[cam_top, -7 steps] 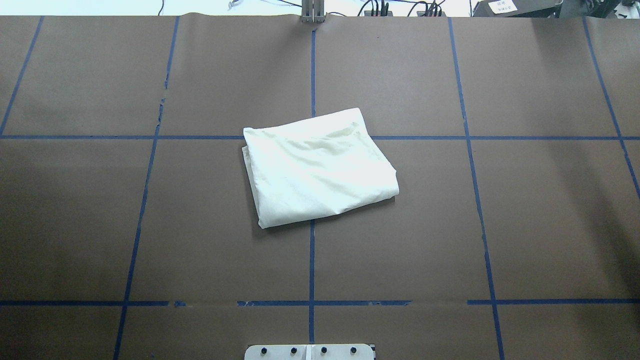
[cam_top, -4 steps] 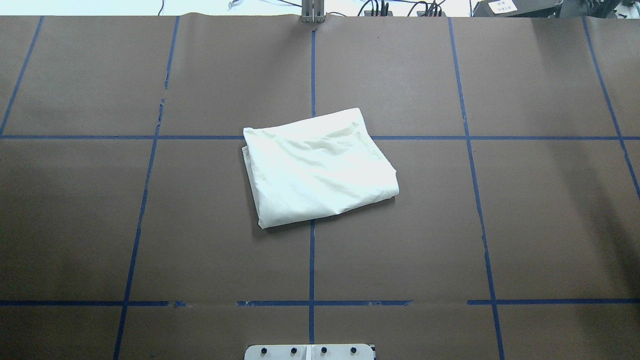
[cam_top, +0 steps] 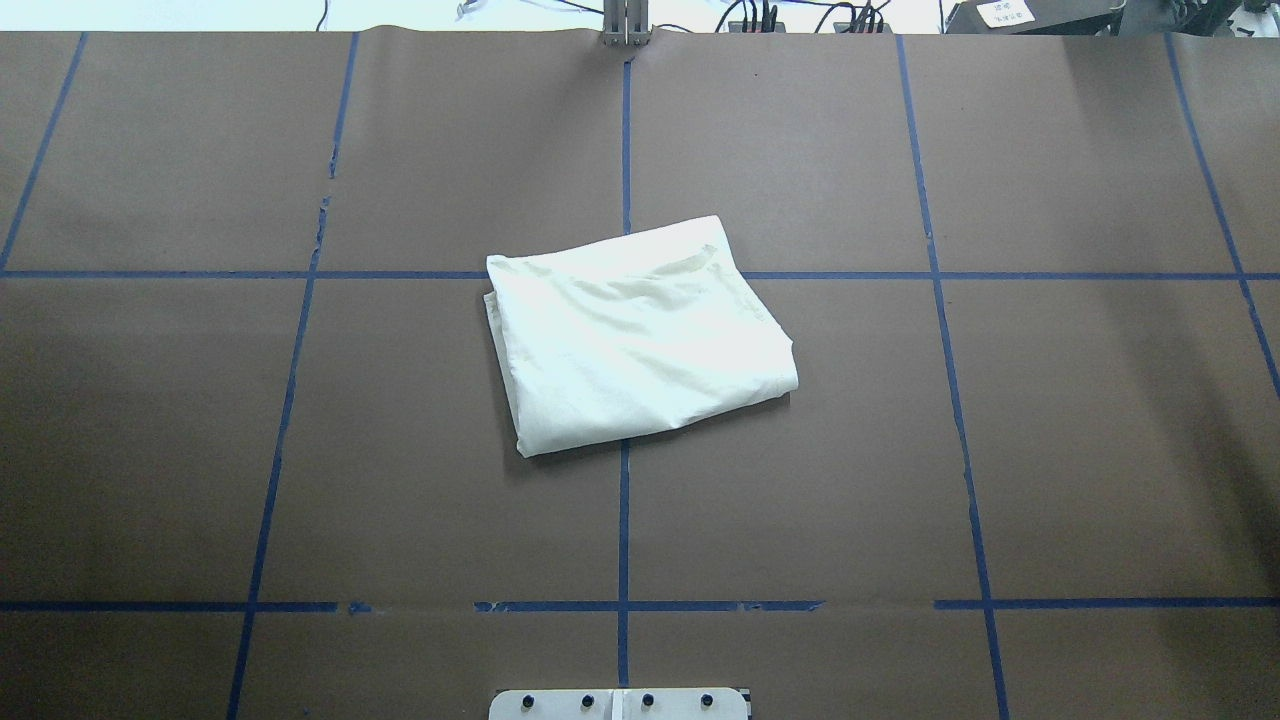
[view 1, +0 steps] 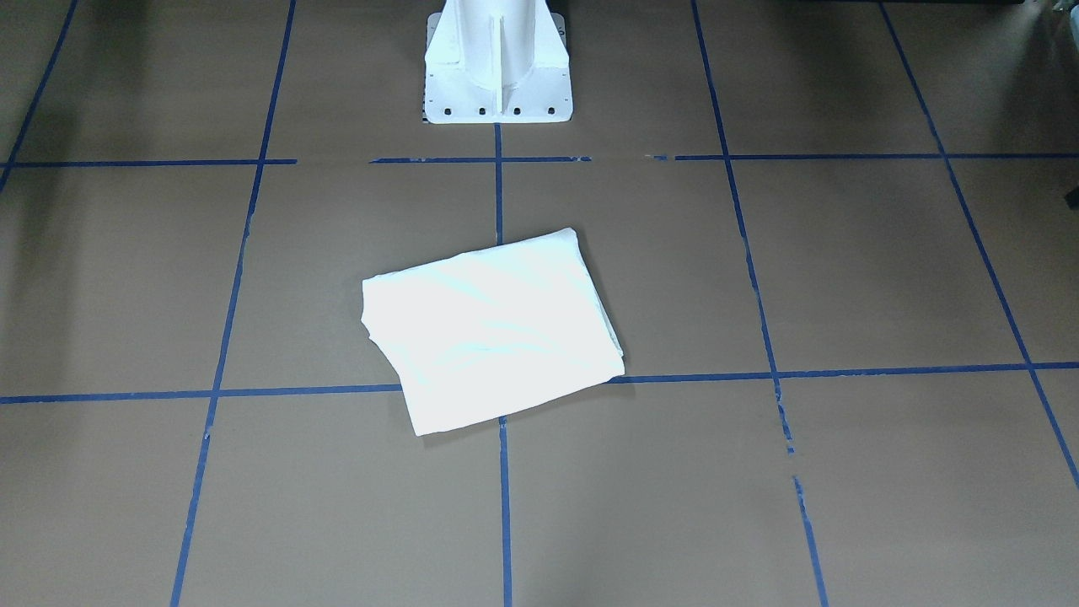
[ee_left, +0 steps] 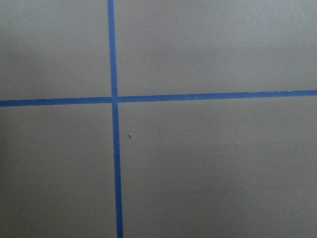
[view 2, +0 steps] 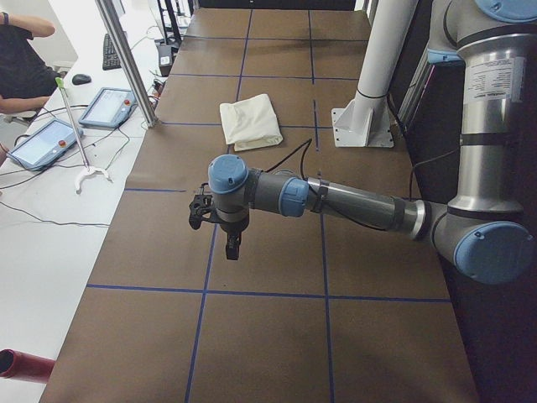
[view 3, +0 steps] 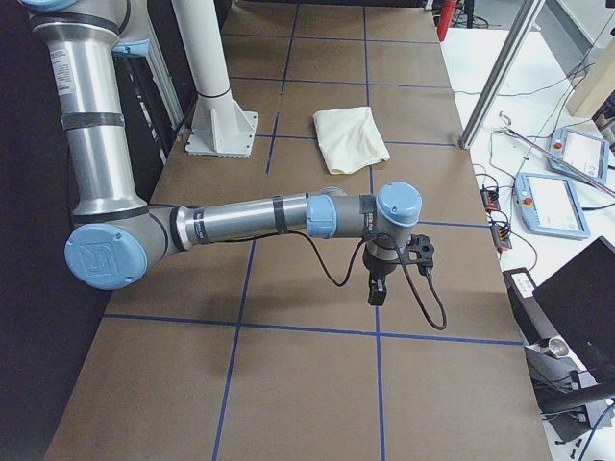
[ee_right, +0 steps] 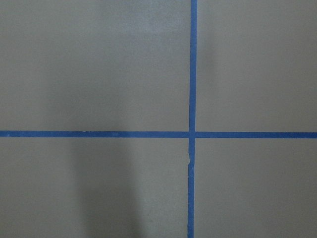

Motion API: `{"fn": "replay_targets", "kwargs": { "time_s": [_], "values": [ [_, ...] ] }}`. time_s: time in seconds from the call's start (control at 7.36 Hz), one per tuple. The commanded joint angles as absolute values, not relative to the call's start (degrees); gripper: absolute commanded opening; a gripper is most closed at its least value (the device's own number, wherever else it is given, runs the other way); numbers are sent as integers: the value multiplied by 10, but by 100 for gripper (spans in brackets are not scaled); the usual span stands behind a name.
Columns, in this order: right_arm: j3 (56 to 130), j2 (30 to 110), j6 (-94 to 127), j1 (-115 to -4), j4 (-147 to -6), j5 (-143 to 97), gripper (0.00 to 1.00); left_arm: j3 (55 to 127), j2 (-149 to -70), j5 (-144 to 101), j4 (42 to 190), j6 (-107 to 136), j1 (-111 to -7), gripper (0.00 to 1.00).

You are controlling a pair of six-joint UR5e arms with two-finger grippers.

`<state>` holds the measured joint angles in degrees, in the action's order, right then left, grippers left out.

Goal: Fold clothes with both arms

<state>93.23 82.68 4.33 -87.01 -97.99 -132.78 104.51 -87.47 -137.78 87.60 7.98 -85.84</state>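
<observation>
On table [cam_top: 400, 450], folded T-shirt [cam_top: 640, 335]; left fingers [view 2: 232, 247] and right fingers [view 3: 377, 290] well away, openness unclear.

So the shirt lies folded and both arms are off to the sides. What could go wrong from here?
1. The shirt sits skewed to the tape lines, its layers uneven at one edge; another grip could open the fold.
2. A cable hangs in a loop under the right arm; it might snag the cloth on a low pass.

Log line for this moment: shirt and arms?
cream shirt: folded, plain side up | left arm: off shirt | right arm: off shirt | jaws: cannot tell
</observation>
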Motion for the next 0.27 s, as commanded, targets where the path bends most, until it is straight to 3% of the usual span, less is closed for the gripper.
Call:
{"fn": "replay_targets", "kwargs": {
  "time_s": [0.0, 0.14],
  "values": [
    [928, 828, 45, -870, -980, -1328, 100, 1047, -876, -1376, 875, 80, -860, 100],
    [930, 828, 44, -870, -980, -1329, 100, 1053, -875, -1377, 875, 80, -860, 100]
  ]
}}
